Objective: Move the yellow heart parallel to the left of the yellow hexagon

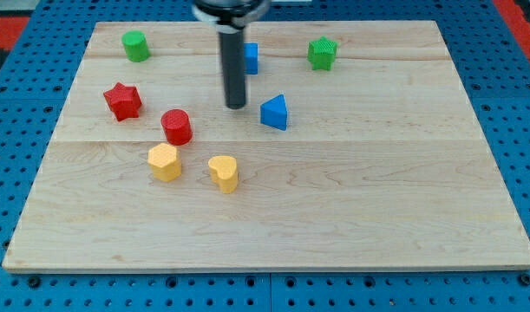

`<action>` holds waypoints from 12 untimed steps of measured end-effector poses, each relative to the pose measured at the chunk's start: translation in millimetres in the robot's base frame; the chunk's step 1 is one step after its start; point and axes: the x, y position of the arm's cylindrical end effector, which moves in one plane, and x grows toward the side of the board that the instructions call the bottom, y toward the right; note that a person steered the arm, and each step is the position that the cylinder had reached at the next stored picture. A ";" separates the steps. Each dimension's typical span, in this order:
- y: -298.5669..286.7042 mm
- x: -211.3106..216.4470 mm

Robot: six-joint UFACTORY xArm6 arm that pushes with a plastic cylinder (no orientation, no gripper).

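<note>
The yellow heart [223, 172] lies on the wooden board [334, 208], left of centre and toward the view's bottom. The yellow hexagon [164, 162] lies to its left, a short gap apart and slightly higher in the view. My tip [236, 106] moves low over the board above the heart, well apart from it, between the red cylinder [176, 126] on its left and the blue triangle [275, 113] on its right. It touches no block.
A red star [122, 100] lies at the left. A green cylinder [136, 45] sits at the top left. A blue block [251, 57] is partly hidden behind the rod. A green star [322, 53] is at the top right.
</note>
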 end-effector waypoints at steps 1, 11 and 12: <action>-25.2 19.7; -60.3 180.2; -147.0 137.9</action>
